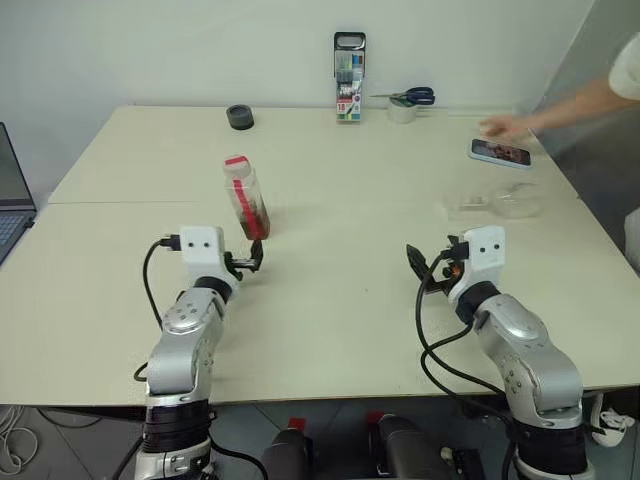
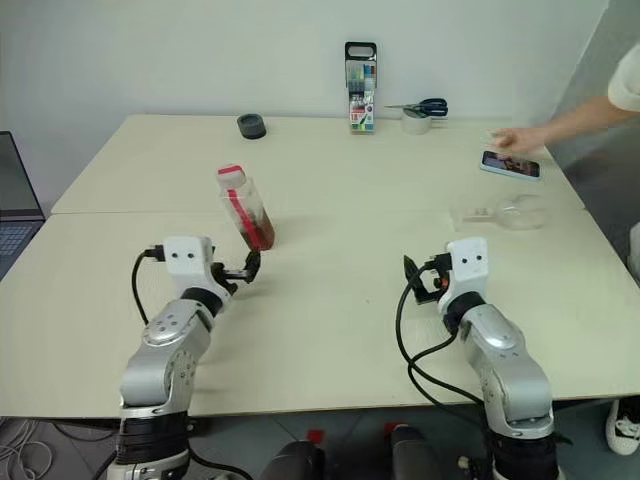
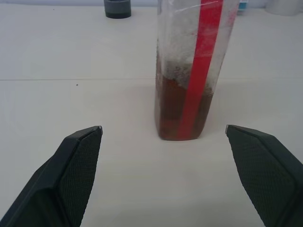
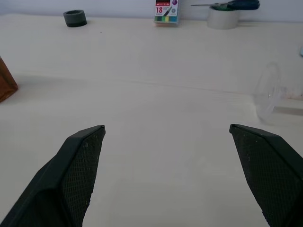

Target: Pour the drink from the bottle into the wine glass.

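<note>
A pale table (image 1: 330,300) is set against a white wall. The capped bottle (image 1: 246,197), with the drink (image 3: 177,111) in its lower part, is seen left of centre, just beyond the left gripper (image 1: 252,261), whose fingers are spread wide and empty. The right gripper (image 1: 428,264) is likewise wide open, holding nothing. The wine glass (image 1: 497,203) lies on its side at right, beside a phone (image 1: 500,152) reached by a person's hand (image 1: 505,127). A marker pack (image 1: 349,78), scissors (image 1: 410,97) and a tape roll (image 1: 240,117) line the far edge.

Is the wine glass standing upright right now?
No: the wine glass lies on its side on the table, foot toward the bottle.
</note>
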